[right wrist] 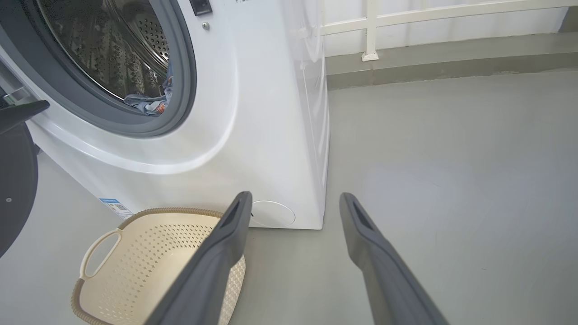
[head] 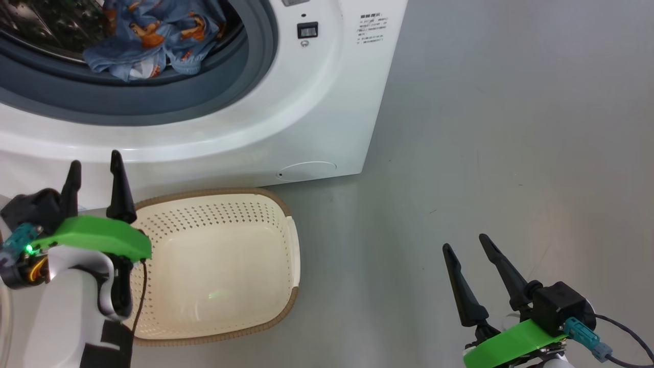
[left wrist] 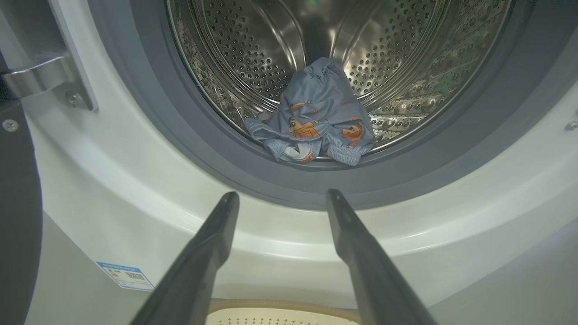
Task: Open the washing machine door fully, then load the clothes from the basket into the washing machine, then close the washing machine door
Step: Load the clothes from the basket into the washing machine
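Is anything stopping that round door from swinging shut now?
Possibly. The blue clothes lie at the front lip of the drum, hem at the grey gasket, and the open left end effector hangs just before the opening.

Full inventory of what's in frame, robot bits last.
washing machine: 1, white, on the grey floor ahead
washing machine door: 1, black, swung open on the left
gasket: 1, grey, around the drum mouth
drum: 1, perforated steel, inside the machine
clothes: one bundle, blue with orange-brown print and some white, at the drum's front
basket: 1, cream with brown rim, on the floor before the machine
label sticker: 1, blue, machine's lower front
railing: 1, white, beyond the machine
left gripper: 1, dark fingers, open, above the basket
right gripper: 1, dark fingers, open, above floor right of basket
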Motion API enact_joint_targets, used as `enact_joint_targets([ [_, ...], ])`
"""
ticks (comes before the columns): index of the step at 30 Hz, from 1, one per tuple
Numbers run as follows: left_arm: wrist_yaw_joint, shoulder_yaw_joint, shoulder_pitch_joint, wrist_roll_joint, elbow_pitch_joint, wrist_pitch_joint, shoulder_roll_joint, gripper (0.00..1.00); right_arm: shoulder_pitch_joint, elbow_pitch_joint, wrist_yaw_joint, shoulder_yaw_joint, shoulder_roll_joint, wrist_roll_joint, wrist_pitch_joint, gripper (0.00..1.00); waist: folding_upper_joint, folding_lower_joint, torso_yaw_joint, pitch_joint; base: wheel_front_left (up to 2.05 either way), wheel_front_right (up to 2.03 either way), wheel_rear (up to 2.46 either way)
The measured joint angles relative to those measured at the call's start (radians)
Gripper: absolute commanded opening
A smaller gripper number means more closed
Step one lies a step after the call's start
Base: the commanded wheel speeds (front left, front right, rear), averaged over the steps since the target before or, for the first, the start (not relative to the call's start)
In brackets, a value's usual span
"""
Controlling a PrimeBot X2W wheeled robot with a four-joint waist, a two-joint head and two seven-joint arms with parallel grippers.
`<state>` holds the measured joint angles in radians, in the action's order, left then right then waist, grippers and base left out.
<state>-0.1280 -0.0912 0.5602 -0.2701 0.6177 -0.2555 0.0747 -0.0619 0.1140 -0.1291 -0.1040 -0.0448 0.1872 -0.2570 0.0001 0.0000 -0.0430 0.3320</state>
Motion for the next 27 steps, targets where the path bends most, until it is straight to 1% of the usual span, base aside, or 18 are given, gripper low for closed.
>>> enact_joint_targets([
  [7,0.0,0.004,-0.131,-0.059,-0.137,0.0,0.003,1.0,-0.002,-0.006,0.0,-0.002,-0.002,-0.012,0.0,1.0,0.0,0.0,0.005,0.004,0.0,0.0,0.0],
  [17,0.0,0.047,-0.305,-0.088,-0.308,0.001,0.011,1.0,-0.005,-0.014,0.0,0.018,-0.002,-0.028,0.0,1.0,0.0,0.0,0.032,0.001,0.0,0.0,0.0],
  [21,0.0,0.046,-0.346,-0.107,-0.356,0.019,0.016,1.0,-0.005,-0.016,0.0,0.017,-0.002,-0.028,0.0,1.0,0.0,0.0,0.033,0.001,0.0,0.0,0.0],
  [22,0.0,0.045,-0.371,-0.115,-0.395,0.034,0.022,1.0,-0.005,-0.016,0.0,0.017,-0.002,-0.028,0.0,1.0,0.0,0.0,0.033,0.002,0.0,0.0,0.0],
  [23,0.0,0.045,-0.371,-0.115,-0.395,0.034,0.022,1.0,-0.005,-0.016,0.0,0.017,-0.002,-0.028,0.0,1.0,0.0,0.0,0.033,0.002,0.0,0.0,0.0],
  [27,0.0,0.045,-0.427,-0.119,-0.468,0.069,0.035,1.0,-0.005,-0.016,0.0,0.016,-0.003,-0.028,0.0,1.0,0.0,0.0,0.031,0.007,0.0,0.0,0.0],
])
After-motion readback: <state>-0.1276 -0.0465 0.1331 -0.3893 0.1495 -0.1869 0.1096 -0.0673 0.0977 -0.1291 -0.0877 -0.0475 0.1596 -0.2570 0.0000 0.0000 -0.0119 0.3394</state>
